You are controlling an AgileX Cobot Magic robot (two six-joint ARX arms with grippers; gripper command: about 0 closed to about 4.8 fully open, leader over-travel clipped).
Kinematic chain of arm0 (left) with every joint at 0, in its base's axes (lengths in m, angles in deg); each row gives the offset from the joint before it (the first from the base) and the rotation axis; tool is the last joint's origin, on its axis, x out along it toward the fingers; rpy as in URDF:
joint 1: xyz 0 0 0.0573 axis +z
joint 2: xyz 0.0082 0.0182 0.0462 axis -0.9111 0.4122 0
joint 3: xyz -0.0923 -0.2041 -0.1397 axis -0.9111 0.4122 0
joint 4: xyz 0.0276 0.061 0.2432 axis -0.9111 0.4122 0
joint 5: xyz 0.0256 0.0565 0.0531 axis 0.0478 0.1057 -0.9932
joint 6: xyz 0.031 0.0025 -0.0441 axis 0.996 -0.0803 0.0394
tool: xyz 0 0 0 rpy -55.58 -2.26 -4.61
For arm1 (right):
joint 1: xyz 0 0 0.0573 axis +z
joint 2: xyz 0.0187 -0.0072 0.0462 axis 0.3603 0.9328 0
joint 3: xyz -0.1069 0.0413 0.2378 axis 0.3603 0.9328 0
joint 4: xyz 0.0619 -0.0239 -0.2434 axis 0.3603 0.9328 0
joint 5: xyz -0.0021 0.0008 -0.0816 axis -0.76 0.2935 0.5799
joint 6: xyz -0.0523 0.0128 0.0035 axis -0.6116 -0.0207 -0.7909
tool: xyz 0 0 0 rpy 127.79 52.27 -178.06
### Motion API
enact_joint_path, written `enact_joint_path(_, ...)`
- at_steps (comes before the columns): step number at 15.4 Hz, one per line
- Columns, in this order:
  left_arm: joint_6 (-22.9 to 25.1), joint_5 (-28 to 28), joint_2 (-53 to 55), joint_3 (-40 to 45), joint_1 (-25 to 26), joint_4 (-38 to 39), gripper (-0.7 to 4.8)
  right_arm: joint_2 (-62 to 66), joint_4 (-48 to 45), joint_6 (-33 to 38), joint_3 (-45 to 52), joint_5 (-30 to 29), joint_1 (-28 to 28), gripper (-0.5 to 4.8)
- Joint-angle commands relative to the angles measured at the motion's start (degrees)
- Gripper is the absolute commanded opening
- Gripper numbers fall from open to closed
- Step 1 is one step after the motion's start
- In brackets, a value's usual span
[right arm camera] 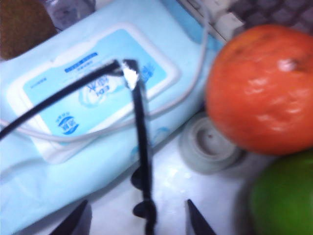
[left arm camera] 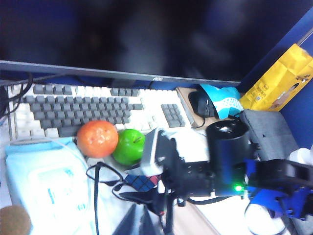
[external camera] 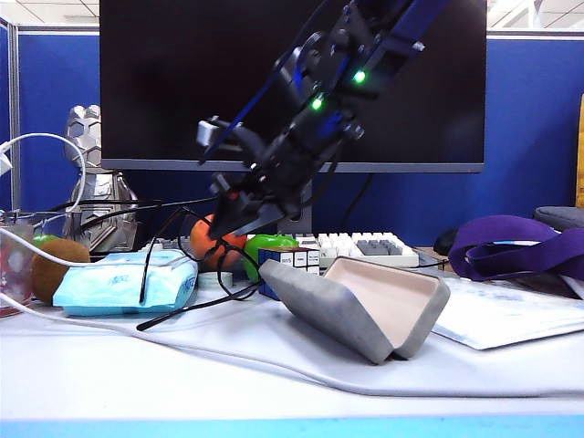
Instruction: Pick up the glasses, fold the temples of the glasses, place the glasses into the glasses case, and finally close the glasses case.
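The glasses (external camera: 148,260) stand tilted with their black temples spread, leaning on a light-blue tissue pack (external camera: 123,283). My right gripper (external camera: 221,228) reaches down across the table from the upper right and hangs just over them. In the right wrist view this gripper (right arm camera: 138,223) is open; the black front frame (right arm camera: 143,147) and its nose pads lie between the fingertips (right arm camera: 78,220), touching neither. The grey glasses case (external camera: 365,310) lies open to the right, its beige lining showing. My left gripper (left arm camera: 138,224) stays high above the table, fingers close together, holding nothing.
An orange (external camera: 205,242), a green apple (external camera: 274,245) and a puzzle cube (external camera: 290,260) crowd behind the glasses. A keyboard (external camera: 365,246) and a monitor (external camera: 292,82) stand at the back. A white cable (external camera: 182,351) crosses the table. A purple strap (external camera: 511,246) lies on papers at the right.
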Motion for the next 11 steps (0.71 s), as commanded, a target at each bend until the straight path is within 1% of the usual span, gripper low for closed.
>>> enact_joint_path(1, 0.1, 0.3, -0.1, -0.2, -0.1, 0.1, -0.05, 1.0, -1.4, 0.3, -0.2, 1.3, 0.2, 2.15)
enact_joint_path(11, 0.1, 0.3, -0.1, -0.2, -0.1, 0.2, -0.06, 2.1, -4.2, 0.5, -0.2, 2.3, 0.2, 1.92)
